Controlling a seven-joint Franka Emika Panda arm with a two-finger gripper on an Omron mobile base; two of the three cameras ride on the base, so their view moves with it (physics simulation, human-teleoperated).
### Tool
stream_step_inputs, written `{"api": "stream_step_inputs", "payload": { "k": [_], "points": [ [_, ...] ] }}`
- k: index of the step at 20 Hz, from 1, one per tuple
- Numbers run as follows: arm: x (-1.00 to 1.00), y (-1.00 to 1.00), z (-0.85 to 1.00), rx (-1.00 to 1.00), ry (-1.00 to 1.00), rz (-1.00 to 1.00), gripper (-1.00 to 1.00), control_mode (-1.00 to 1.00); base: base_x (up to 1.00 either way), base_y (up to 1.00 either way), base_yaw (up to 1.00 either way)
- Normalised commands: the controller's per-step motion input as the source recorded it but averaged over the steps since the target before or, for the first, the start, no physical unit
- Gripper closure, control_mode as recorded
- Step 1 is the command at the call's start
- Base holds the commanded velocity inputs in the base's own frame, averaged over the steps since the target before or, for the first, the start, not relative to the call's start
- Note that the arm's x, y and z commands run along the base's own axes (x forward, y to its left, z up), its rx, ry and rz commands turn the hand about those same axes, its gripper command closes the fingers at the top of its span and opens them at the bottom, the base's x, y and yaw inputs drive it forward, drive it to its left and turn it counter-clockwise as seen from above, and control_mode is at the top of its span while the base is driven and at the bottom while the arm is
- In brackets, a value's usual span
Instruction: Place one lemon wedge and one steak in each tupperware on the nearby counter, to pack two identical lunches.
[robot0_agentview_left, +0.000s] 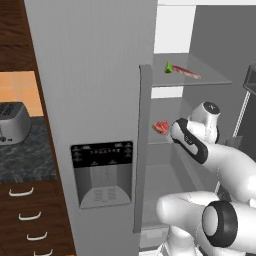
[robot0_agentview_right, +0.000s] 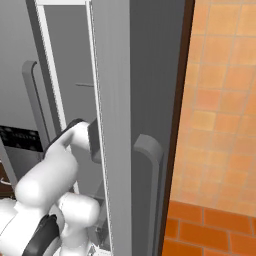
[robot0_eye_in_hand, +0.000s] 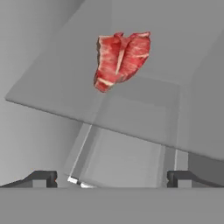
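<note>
The gripper (robot0_eye_in_hand: 111, 179) hung inside the open fridge (robot0_agentview_left: 90, 75) with its jaws spread wide and nothing between them. A steak (robot0_eye_in_hand: 121, 59) lay on the middle glass shelf (robot0_eye_in_hand: 52, 92), back from its front edge, with bare glass on every side. On the upper shelf (robot0_agentview_left: 210, 77) a green lemon wedge (robot0_agentview_left: 168, 67) sat beside another steak (robot0_agentview_left: 187, 72). The counter (robot0_agentview_left: 25, 155) lay left, carrying a toaster (robot0_agentview_left: 12, 122).
</note>
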Motion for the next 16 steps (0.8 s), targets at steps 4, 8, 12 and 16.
{"api": "stream_step_inputs", "payload": {
  "k": [4,8,12,16],
  "points": [
    [0.23,0.0,-0.08,-0.34,0.0,0.47,-1.0,-1.0,0.0,0.0,0.0],
    [0.17,0.05,-0.01,-0.25,0.0,0.35,-1.0,-1.0,0.0,0.0,0.0],
    [0.34,0.37,-0.13,-0.09,0.0,0.03,-1.0,-1.0,0.0,0.0,0.0],
    [0.48,0.21,0.0,0.0,0.0,-0.09,-1.0,-1.0,0.0,0.0,0.0]
  ]
}}
